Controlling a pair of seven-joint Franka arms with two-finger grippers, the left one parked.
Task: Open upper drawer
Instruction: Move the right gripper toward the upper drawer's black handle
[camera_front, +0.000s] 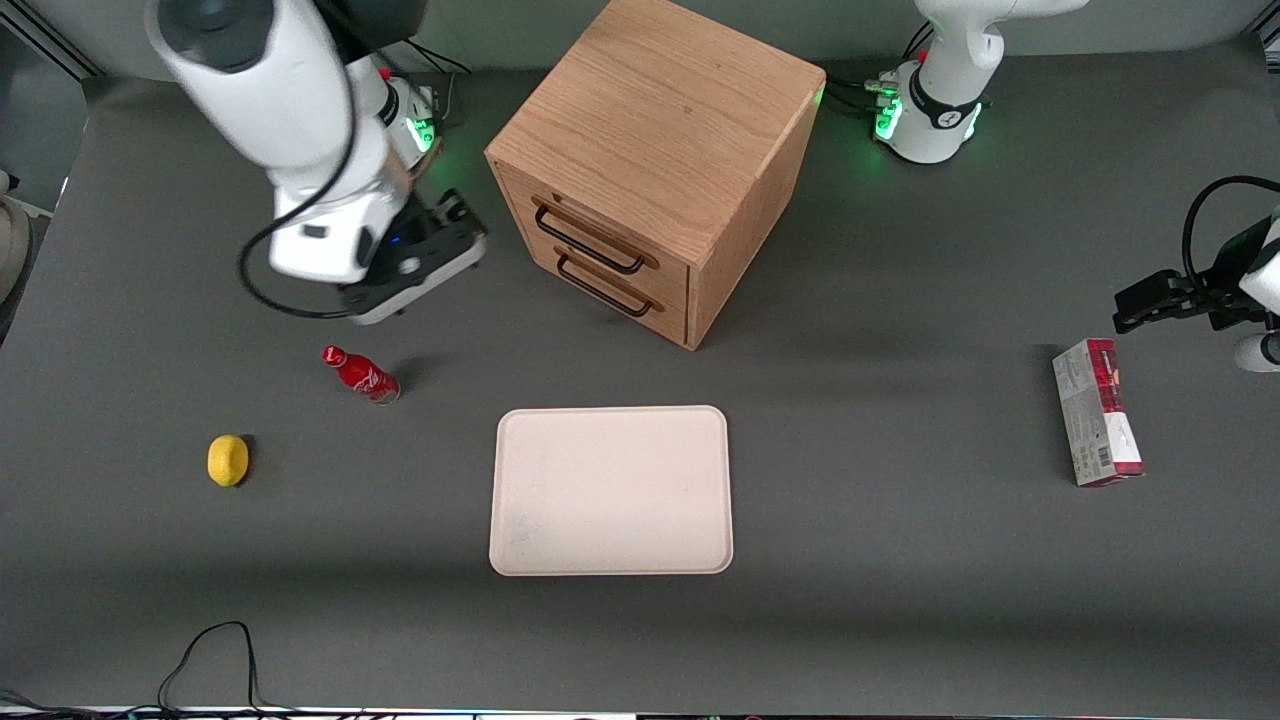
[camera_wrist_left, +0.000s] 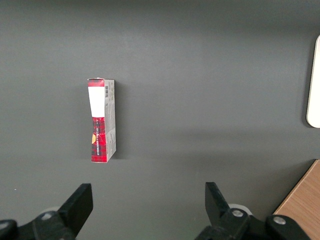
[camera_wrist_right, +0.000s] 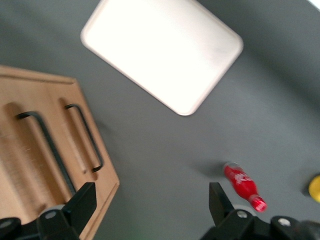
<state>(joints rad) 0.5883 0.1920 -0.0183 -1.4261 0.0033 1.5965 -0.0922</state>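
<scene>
The cube-shaped wooden cabinet (camera_front: 660, 110) stands at the back middle of the table. Its upper drawer (camera_front: 570, 205) is shut, with a thin black bar handle (camera_front: 590, 238). The lower twin drawer (camera_front: 640, 315) beneath it is shut too. My right gripper (camera_front: 462, 228) hovers above the table in front of the drawers, toward the working arm's end, apart from both handles. It is open and empty (camera_wrist_right: 150, 202). The right wrist view shows the upper handle (camera_wrist_right: 46, 145) and the lower handle (camera_wrist_right: 86, 145), close to one fingertip (camera_wrist_right: 82, 200).
A cream tray (camera_front: 520, 540) lies nearer the front camera than the cabinet. A red bottle (camera_front: 362, 374) and a yellow lemon (camera_front: 228, 460) lie toward the working arm's end. A red and white box (camera_front: 1096, 412) lies toward the parked arm's end.
</scene>
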